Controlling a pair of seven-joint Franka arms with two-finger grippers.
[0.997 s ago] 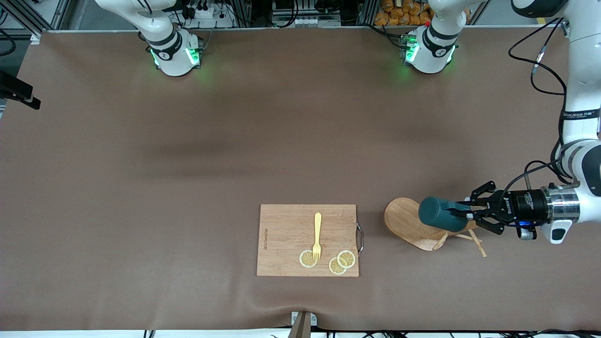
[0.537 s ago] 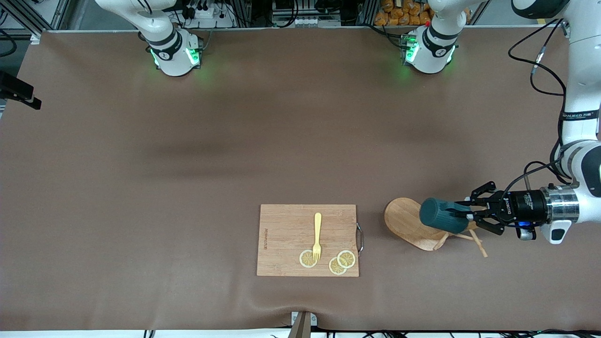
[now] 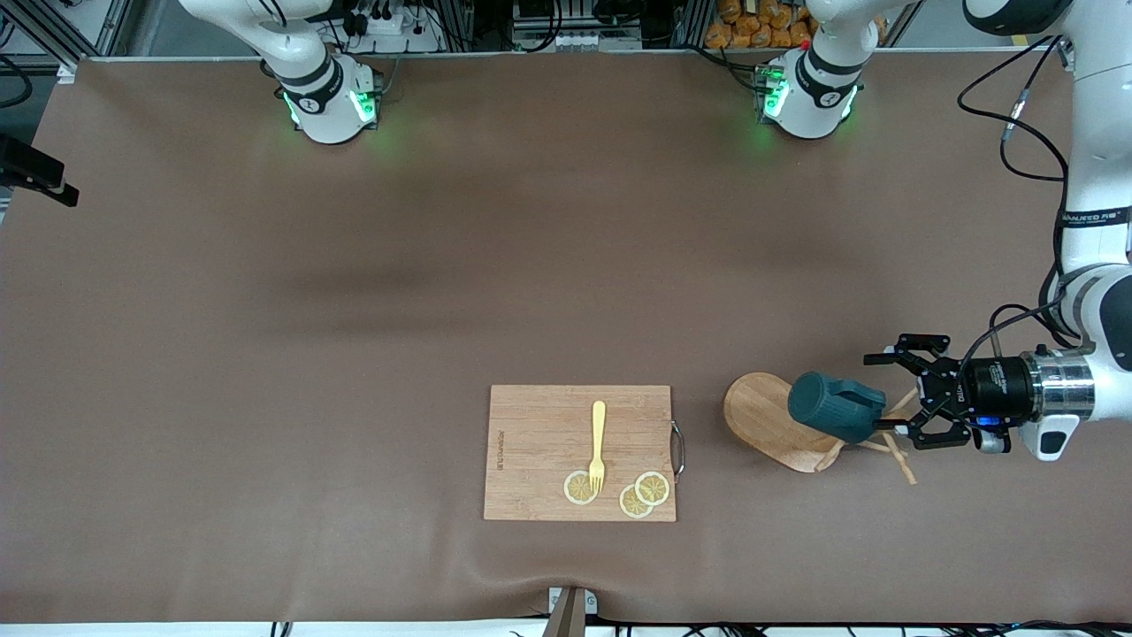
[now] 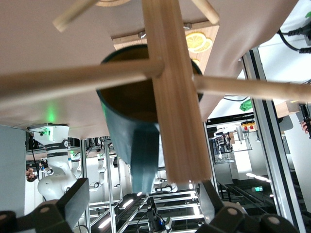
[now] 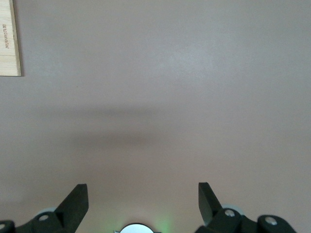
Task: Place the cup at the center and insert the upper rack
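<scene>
The upper rack [image 3: 762,418], a light wooden mug tree, stands upright toward the left arm's end of the table, its pegs [image 3: 900,455] pointing out to several sides. The dark teal cup [image 3: 831,406] rests on its side on it. In the left wrist view the post [image 4: 177,97] and pegs cross the cup's mouth [image 4: 129,94]. My left gripper [image 3: 884,395] [image 4: 143,204] is open, its fingers on either side of the cup's handle [image 4: 144,155] without touching it. My right gripper [image 5: 143,199] hangs open over bare table, holding nothing.
A rectangular wooden cutting board [image 3: 539,442] with a metal handle lies near the front edge, beside the rack. A yellow fork [image 3: 598,442] and lemon slices [image 3: 652,487] lie on it. One corner of the board [image 5: 9,39] shows in the right wrist view. Brown cloth covers the table.
My left gripper has opened off the cup's handle. The cup stays on the upright rack.
</scene>
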